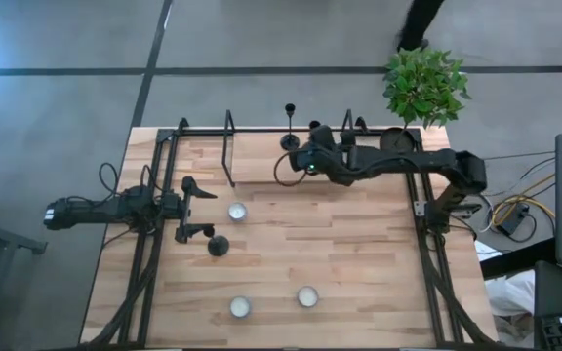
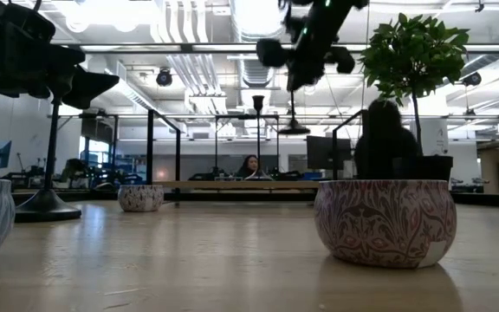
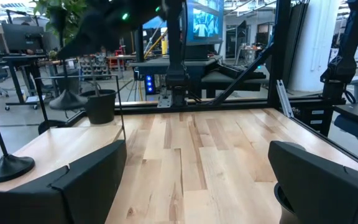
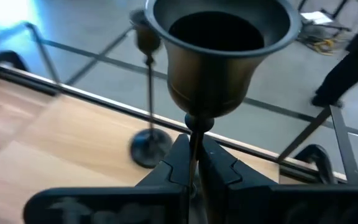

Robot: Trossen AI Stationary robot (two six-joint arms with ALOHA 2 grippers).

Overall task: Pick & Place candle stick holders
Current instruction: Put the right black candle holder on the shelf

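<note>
1. High view: I see the right gripper (image 1: 301, 161) out over the table's far edge, carrying a candlestick holder. A second holder (image 1: 290, 139) stands upright at the far edge, close by. A third (image 1: 219, 245) sits on the left half of the table, just beside the left gripper (image 1: 195, 208), which rests wide open and holds nothing. Three tealight pots also stand on the wood, one near the left gripper (image 1: 237, 212) and two at the near side.

2. Low view: the held holder (image 2: 294, 128) hangs well above the table under the right arm; the standing one (image 2: 258, 108) shows far back.

3. Left wrist view: both fingers (image 3: 86, 180) spread wide, bare wood between them. One holder's base (image 3: 8, 167) sits off to the side.

4. Right wrist view: fingers shut on the thin stem under the brass-looking cup (image 4: 219, 53); the placed holder (image 4: 148, 93) stands beyond.

5. My read: one placed, one in transit, one not yet picked. Roughly midway.
</note>
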